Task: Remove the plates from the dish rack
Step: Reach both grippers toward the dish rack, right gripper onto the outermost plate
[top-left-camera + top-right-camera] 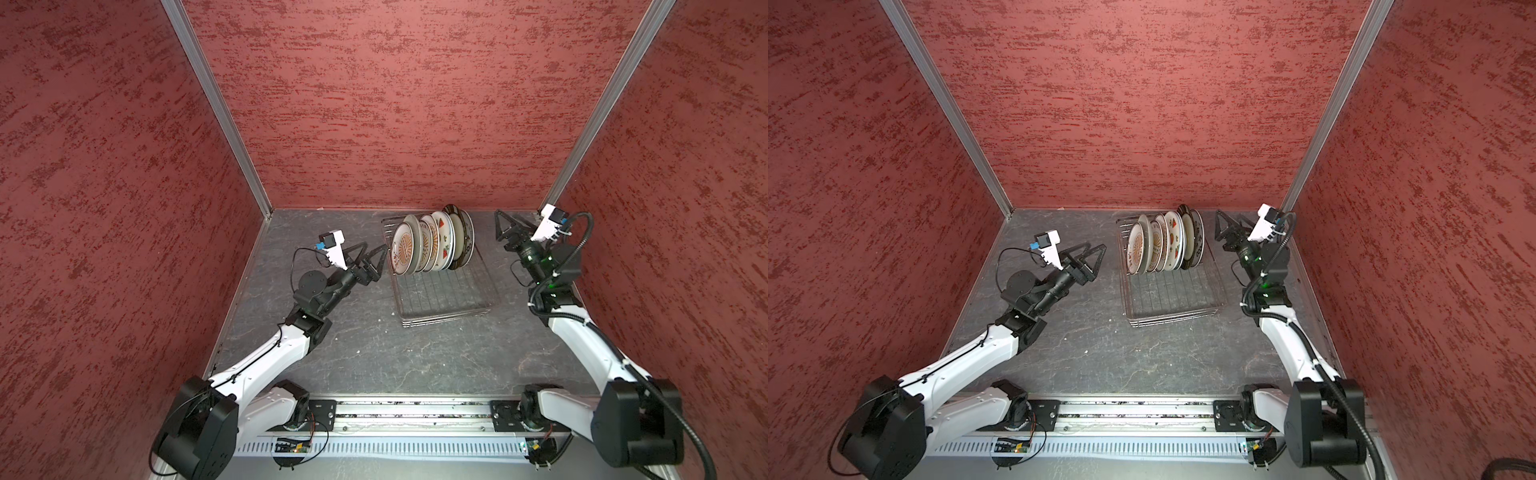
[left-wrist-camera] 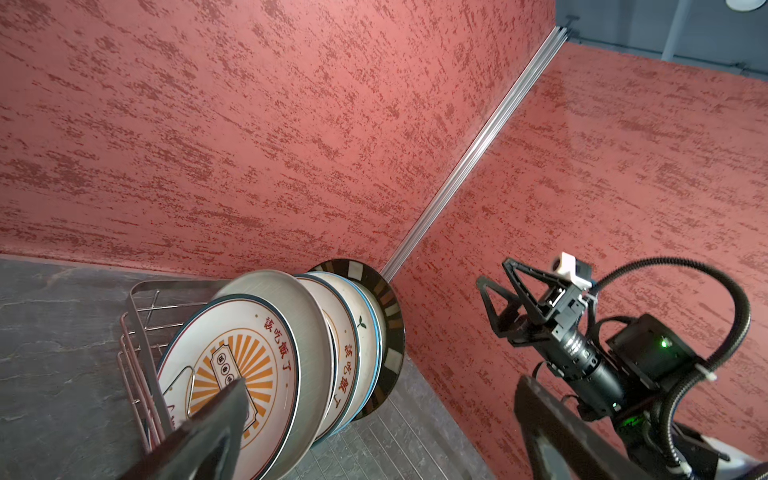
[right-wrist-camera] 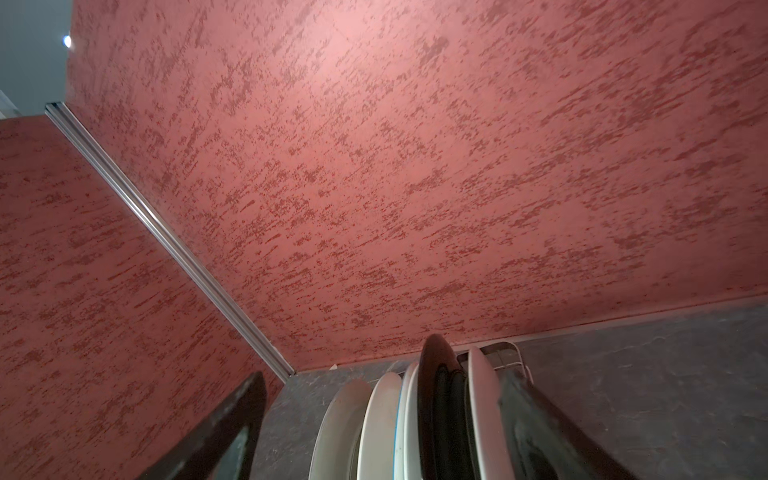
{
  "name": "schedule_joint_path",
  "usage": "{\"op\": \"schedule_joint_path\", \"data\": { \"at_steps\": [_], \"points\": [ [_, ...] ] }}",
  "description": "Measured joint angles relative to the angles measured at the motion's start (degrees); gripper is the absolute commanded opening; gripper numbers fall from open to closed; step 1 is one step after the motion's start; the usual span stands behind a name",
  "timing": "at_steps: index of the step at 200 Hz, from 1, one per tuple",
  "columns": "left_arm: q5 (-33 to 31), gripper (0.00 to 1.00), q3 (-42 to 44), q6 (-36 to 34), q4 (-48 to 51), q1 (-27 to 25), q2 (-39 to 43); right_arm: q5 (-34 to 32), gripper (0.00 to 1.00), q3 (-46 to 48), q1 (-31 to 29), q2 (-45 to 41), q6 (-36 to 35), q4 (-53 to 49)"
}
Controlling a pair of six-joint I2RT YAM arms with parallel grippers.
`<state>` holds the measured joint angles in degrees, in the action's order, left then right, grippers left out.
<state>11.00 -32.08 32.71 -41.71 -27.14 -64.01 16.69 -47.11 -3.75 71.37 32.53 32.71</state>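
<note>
At the 12 o'clock end of the dish rack (image 1: 444, 296), standing on edge in a tight row: the plates (image 1: 432, 243). At their 9 o'clock, left gripper (image 1: 376, 249), jaws wide, empty, just beside the sunburst plate (image 2: 249, 353). At 3 o'clock, right gripper (image 1: 500, 226), also spread, holding nothing. Probably stiff glazed ceramic: slippery, breakable, rather heavy. Best to pinch one end plate by the upper rim and lift straight up, without knocking the neighbours.

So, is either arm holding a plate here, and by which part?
Nothing is held. The left gripper and right gripper have open jaws beside the plates, which all stand in the rack.
</note>
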Motion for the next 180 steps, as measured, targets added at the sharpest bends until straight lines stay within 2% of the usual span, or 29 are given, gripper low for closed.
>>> {"op": "schedule_joint_path", "data": {
  "at_steps": [35, 63, 82, 106, 136, 180],
  "points": [
    [-0.57, 0.99, -1.68, -0.87, -0.28, -0.98, -5.53, -5.86, 0.81, -11.06, -5.95, 8.72, -5.9, -10.38],
    [-0.63, 0.99, -2.69, -1.66, -0.31, -1.95, -8.44, -13.11, 0.68, -19.08, -10.47, 14.36, -11.13, -19.23],
    [-0.7, 0.99, -3.1, -1.75, -0.33, -2.64, -9.62, -16.55, 0.64, -21.92, -12.33, 16.87, -13.84, -23.71],
    [-0.74, 0.99, -4.31, -1.7, -0.28, -3.13, -11.63, -18.8, 0.6, -25.14, -12.83, 19.96, -16.28, -28.57],
    [-1.01, 0.99, -5.22, -1.68, -0.26, -3.28, -12.61, -20.96, 0.48, -27.71, -12.83, 23.54, -18.12, -32.92],
    [-1.97, 1.0, -5.44, -1.07, -1.25, -4.02, -14.29, -22.32, 0.42, -30.23, -12.96, 26.84, -19.26, -37.57]
  ]
}}
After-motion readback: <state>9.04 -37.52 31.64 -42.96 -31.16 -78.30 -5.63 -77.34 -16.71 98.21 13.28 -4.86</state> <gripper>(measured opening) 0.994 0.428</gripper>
